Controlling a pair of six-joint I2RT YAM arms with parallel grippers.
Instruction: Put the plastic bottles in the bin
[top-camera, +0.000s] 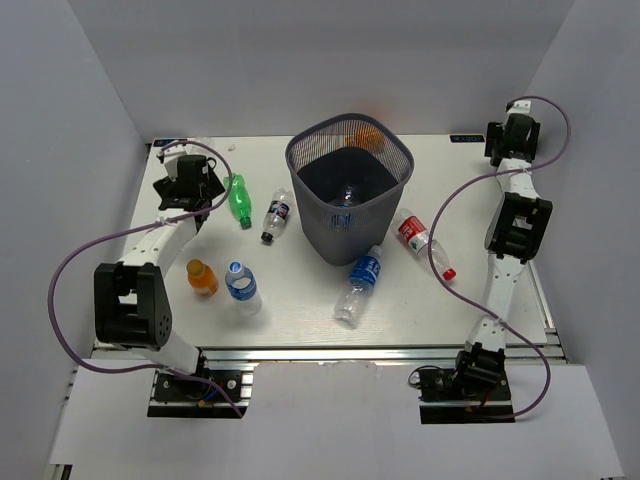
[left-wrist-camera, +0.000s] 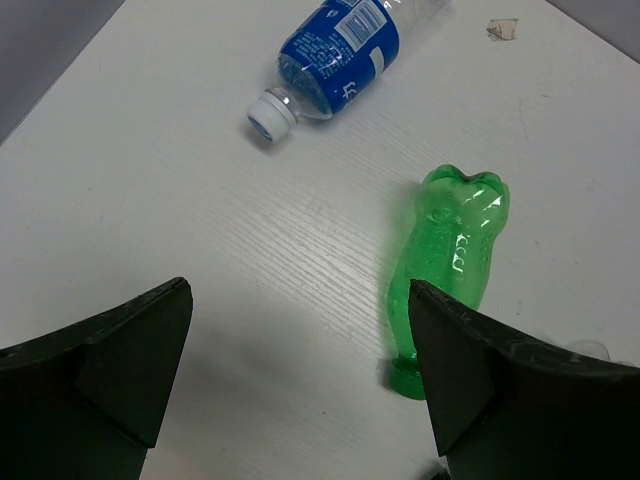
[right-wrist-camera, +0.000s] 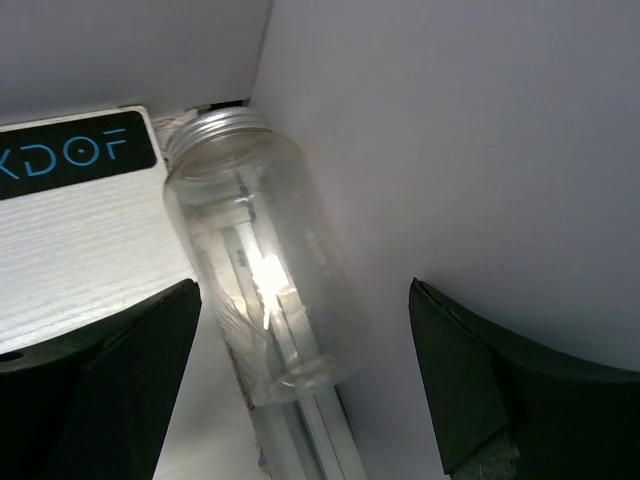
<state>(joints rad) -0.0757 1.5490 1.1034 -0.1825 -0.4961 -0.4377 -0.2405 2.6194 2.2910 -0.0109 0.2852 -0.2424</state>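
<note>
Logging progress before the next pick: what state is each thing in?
Bin: upright, a clear bottle inside.
Green bottle: lying on the table.
Red-label bottle: lying on the table.
Blue-label bottle: lying in front of the bin.
Orange bottle: outside the bin.
Jar: lying, lid on.
Left gripper: open, empty.
Right gripper: open, empty.

Open bin (top-camera: 335, 235) mouth, cluttered flanks
Bottles (top-camera: 360, 285) lie on both sides of the bin; its mouth is unobstructed from above (side wall (right-wrist-camera: 450, 150) and a clear jar (right-wrist-camera: 260, 280) hem the right gripper (top-camera: 512, 132)).
</note>
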